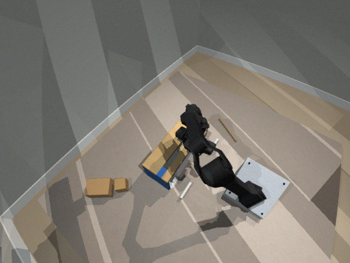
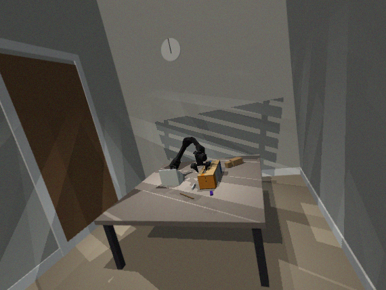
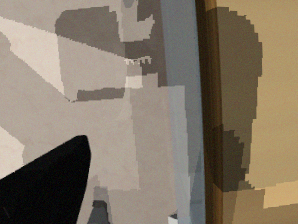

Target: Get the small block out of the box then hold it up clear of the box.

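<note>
— Since the jaws (image 2: 200,166) hang spread with nothing between them, which way does the block lie from them?

— Read the outside view from the left. First comes the grey base plate (image 2: 168,177), then the jaws, low beside the orange box (image 2: 207,180). Lower right of those, a small purple thing lies on the tabletop (image 2: 237,203). I take it for the block (image 2: 211,192), already out, just off the box's near end and not touching it.

— Does the overhead view agree?

— The arm hides that spot. The box's long axis runs lower left to upper right there.

— So what does the next move need?

— In my judgement, travel along the box towards that near end, then a descent. The block is too small to tell its long axis.
</note>
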Available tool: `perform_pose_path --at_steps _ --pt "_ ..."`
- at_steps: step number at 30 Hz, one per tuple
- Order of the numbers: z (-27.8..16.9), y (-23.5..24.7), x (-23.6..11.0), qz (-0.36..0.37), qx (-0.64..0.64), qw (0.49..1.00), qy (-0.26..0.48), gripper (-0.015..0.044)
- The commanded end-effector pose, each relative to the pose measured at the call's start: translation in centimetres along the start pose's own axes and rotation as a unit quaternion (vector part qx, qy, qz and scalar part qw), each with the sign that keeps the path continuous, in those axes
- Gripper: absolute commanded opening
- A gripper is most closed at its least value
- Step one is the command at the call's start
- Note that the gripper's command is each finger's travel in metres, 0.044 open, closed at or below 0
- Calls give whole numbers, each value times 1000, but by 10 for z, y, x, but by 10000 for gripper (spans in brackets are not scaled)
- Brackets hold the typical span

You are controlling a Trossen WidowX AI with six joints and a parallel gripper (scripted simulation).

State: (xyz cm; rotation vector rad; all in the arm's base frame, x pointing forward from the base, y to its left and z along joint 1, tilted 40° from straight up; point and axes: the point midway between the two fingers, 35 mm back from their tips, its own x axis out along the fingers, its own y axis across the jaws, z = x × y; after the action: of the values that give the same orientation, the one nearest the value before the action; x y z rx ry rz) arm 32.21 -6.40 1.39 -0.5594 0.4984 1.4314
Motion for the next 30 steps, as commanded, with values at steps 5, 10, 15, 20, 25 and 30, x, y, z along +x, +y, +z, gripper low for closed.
perform_pose_path --at_steps 5,10,15,20,25,30 --pt "-1 0 1 0 0 1000 -2 400" --pt "-5 1 0 0 0 1000 -2 400" --pt "-3 0 0 0 0 1000 -2 400" --pt "2 0 2 0 0 1000 -2 400" --pt "7 0 3 0 0 1000 -2 400" --pt "12 0 4 0 0 1000 -2 400"
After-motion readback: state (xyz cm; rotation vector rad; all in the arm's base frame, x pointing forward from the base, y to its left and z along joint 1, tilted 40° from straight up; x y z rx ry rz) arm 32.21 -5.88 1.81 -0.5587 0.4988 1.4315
